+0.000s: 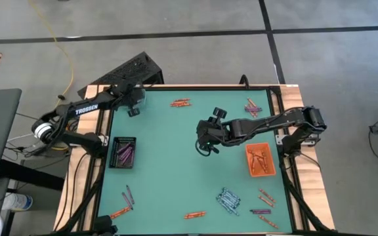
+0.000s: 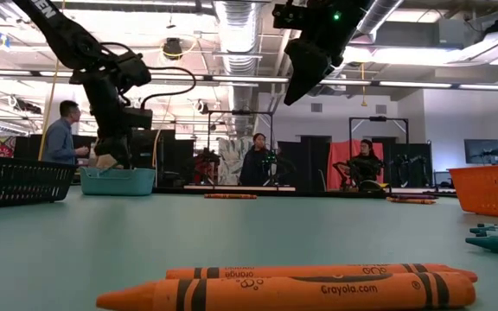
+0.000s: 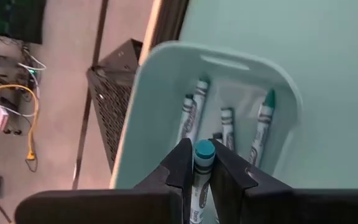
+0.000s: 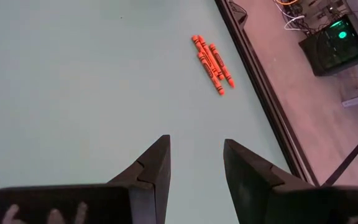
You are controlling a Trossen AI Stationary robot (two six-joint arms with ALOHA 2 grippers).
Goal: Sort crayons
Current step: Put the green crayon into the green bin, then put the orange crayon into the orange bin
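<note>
My left gripper [image 1: 134, 105] is at the table's far left corner, above a pale teal tray [image 3: 166, 81]. It is shut on a teal crayon [image 3: 204, 151]. Several more teal crayons [image 3: 227, 124] lie on the tray's floor. My right gripper [image 4: 194, 155] hangs open over the middle of the green mat [image 1: 205, 145] with nothing between its fingers. A small bunch of orange crayons [image 4: 213, 62] lies on the mat ahead of it, near the far edge. In the low view the left arm [image 2: 111, 104] stands over the teal tray [image 2: 118, 180]. My left gripper pinches the teal crayon by its sides [image 3: 202, 167] between the two fingers. The crayon lies along the fingers, and its round teal end [image 3: 204, 149] sticks out just past the fingertips. It slants down toward the tray's inside, clear of the tray floor.
A black tray [image 1: 113, 160] with purple crayons stands at the left, and an orange tray [image 1: 271, 172] with orange crayons at the right. Loose crayons lie at the far right [image 1: 253, 108] and along the near edge [image 1: 228, 200] [image 1: 195, 214] [image 1: 126, 200]. People stand in the room beyond the table.
</note>
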